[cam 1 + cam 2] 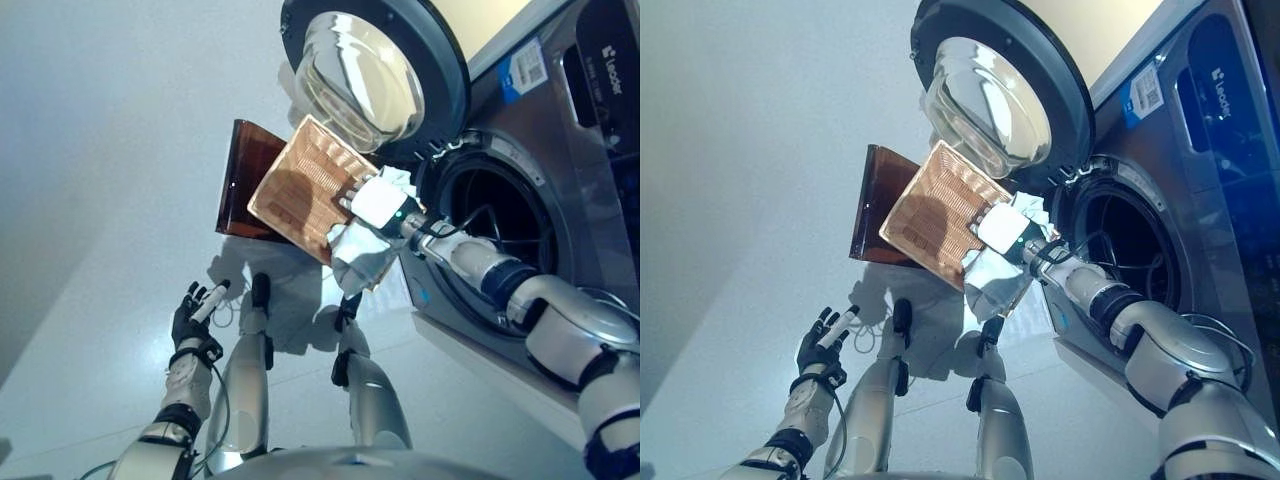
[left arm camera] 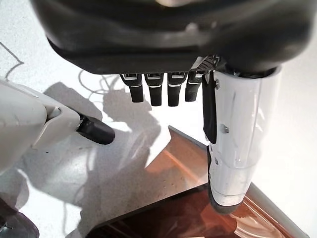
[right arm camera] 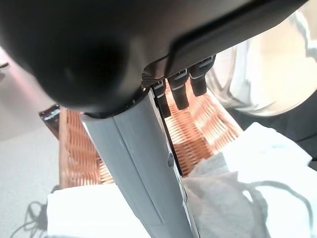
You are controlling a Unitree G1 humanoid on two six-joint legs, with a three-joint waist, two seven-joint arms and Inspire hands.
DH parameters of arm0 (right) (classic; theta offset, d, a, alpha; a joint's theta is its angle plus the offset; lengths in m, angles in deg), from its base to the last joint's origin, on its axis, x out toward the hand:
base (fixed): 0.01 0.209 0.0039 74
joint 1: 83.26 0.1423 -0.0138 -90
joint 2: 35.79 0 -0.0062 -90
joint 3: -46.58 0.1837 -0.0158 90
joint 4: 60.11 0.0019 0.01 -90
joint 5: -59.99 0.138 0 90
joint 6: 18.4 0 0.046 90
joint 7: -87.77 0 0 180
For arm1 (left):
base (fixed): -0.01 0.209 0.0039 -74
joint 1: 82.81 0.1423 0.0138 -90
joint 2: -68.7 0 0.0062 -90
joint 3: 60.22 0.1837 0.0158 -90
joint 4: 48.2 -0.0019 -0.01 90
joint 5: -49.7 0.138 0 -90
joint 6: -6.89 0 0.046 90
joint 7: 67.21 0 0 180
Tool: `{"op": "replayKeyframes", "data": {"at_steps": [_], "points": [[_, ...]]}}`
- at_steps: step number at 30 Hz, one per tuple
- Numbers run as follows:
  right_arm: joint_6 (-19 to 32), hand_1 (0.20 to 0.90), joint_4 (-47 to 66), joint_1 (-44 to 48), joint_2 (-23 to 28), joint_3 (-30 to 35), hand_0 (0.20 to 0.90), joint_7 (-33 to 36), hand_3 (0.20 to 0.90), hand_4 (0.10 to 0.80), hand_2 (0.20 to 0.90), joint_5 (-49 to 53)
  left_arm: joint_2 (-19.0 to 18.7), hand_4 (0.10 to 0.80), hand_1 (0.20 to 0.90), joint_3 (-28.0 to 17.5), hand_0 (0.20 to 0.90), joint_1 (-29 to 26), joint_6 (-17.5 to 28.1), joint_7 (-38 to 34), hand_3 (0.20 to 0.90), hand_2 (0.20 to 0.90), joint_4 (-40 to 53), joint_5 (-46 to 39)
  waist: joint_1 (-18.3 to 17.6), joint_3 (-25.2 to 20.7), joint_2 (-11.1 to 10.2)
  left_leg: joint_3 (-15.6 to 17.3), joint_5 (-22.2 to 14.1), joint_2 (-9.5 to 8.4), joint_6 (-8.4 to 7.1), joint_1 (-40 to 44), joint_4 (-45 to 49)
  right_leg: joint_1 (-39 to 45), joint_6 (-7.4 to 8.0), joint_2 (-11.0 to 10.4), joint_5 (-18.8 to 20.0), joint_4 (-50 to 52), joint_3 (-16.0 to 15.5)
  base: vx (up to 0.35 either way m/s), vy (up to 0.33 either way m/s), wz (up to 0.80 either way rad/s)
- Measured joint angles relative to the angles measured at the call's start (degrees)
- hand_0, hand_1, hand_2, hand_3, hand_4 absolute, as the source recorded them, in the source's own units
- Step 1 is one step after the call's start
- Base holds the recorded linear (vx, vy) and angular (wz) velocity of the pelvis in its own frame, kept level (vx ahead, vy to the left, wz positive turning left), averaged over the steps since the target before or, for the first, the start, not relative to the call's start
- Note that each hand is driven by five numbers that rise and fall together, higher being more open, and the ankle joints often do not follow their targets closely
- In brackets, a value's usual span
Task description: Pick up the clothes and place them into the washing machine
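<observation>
White clothes (image 1: 362, 258) lie heaped at the near end of a brown woven basket (image 1: 300, 190) that rests on a glossy red-brown stand before the washing machine (image 1: 560, 130). My right hand (image 1: 380, 203) hangs over the heap, right by the round drum opening (image 1: 490, 235). In the right wrist view its fingers (image 3: 181, 91) are straight above the basket's weave and the thumb reaches across the white clothes (image 3: 257, 163); the hand is open with nothing pinched. My left hand (image 1: 195, 320) hangs low at the left, open and empty, away from the basket.
The washer's round glass door (image 1: 370, 70) stands swung open above the basket's far end. Pale floor (image 1: 100, 200) spreads to the left. A corner of the glossy red-brown stand (image 2: 198, 208) shows past the left hand.
</observation>
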Motion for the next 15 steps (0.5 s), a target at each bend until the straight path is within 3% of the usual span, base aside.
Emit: {"op": "replayKeyframes", "data": {"at_steps": [15], "points": [[0.15, 0.900, -3.62, -2.10, 0.52, 0.00, 0.900, -1.93, 0.900, 0.800, 0.900, -0.07, 0.06, 0.800, 0.900, -0.07, 0.900, -0.23, 0.28, 0.28, 0.900, 0.900, 3.51, -0.79, 0.85, 1.20, 1.82, -0.86, 0.19, -0.01, -0.27, -0.80, -0.16, -0.12, -0.17, 0.02, -0.15, 0.00, -1.24, -0.008, -0.001, 0.03]]}}
